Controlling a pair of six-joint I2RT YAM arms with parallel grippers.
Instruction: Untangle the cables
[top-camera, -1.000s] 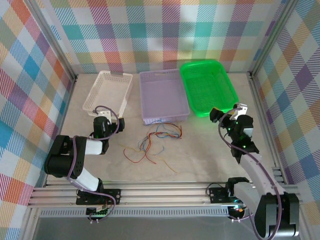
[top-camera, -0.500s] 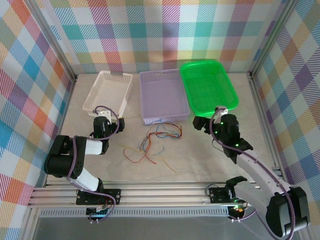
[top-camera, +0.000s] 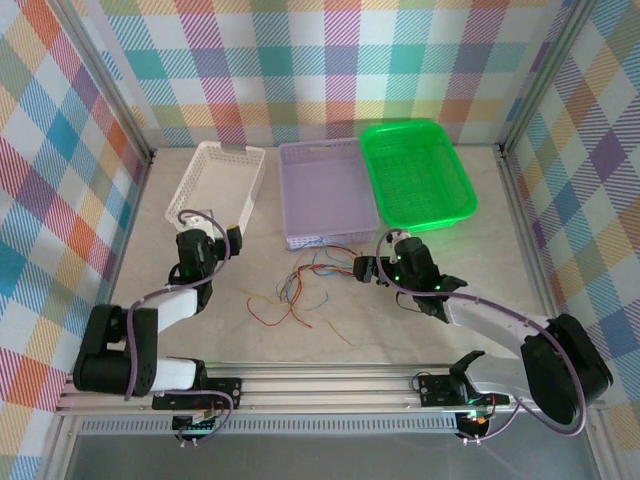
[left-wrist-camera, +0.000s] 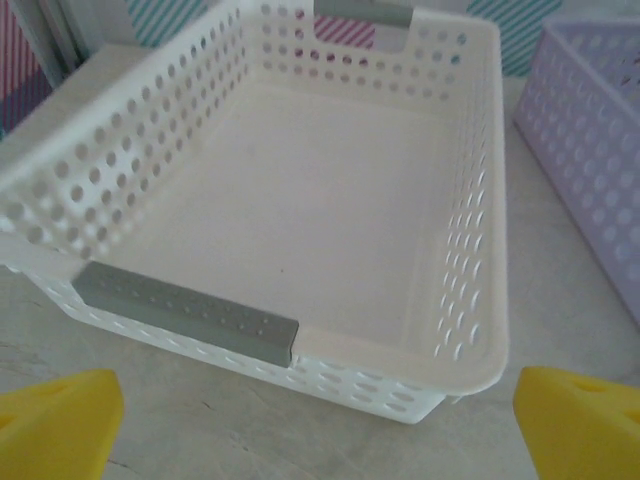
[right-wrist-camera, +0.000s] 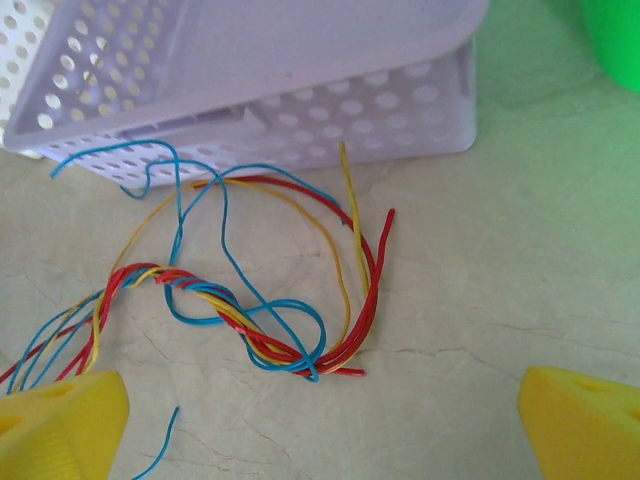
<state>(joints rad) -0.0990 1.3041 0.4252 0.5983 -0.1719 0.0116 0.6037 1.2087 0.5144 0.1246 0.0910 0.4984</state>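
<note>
Checked walls (top-camera: 300, 60) in many colours closed in a pale, marbled table (top-camera: 420, 320); along its far side stood three baskets in a row, a green basket (top-camera: 415, 170) on the right, a lilac basket (top-camera: 325, 190) in the middle just beside it, and a white basket (top-camera: 215, 185) on the left, set at a slant and a little apart.

From the near edge the right arm (top-camera: 490, 320) lay low across the table, reaching to the left; the left arm (top-camera: 150, 305) rose from its base and pointed toward the white basket.

At the near end of that white basket hung the left gripper (top-camera: 207, 236), jaws spread wide with nothing held; in the left wrist view its yellow fingertips (left-wrist-camera: 60, 420) sat at the lower corners, the basket's grey handle (left-wrist-camera: 185, 315) between them.

Close to the lilac basket's near right corner was the right gripper (top-camera: 368, 262), likewise spread wide and empty, facing the cables (top-camera: 310, 285).

Those thin strands lay on the table just in front of the lilac basket, between the two grippers and nearer the right one; in the right wrist view red, blue and yellow strands were twisted together along one stretch, then looped apart, with loose ends running close to the lilac wall; in the top view more strands trailed toward the near left.
</note>
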